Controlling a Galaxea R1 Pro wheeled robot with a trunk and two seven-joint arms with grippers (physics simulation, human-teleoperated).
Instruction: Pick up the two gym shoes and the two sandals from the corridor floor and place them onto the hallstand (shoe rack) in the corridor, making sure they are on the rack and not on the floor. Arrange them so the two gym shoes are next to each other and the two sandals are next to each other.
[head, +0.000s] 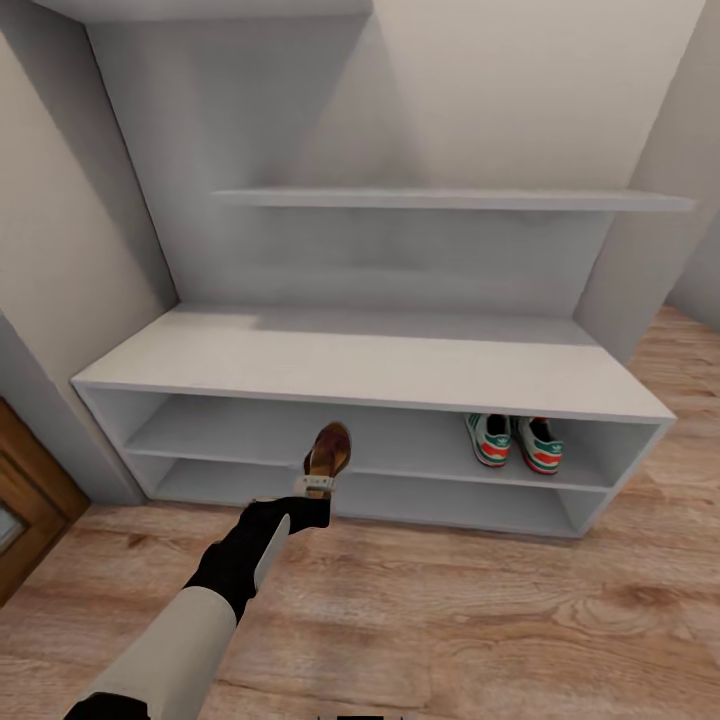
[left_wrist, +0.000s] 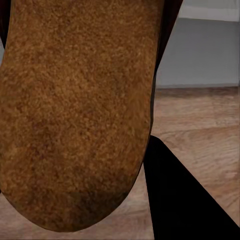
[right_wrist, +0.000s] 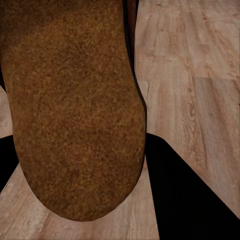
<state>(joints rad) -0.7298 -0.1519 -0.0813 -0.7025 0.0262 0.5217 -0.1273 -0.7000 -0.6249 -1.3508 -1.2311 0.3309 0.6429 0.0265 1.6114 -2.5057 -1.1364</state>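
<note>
A brown sandal (head: 329, 452) rides in the robot's left hand (head: 317, 487), gripped at its heel end and held toe-forward at the front edge of the hallstand (head: 380, 370), level with the upper open shelf. The two gym shoes (head: 514, 441) already sit side by side on that shelf, toward three o'clock of the sandal. The right wrist view shows a second sandal sole (right_wrist: 70, 105) close against the camera above the corridor floor (right_wrist: 200, 75), apparently clamped in the right hand, though its fingers are not clearly seen. Judged light, with a stiff grippy sole and a soft strap, each sandal should handle best pinched across the heel.
</note>
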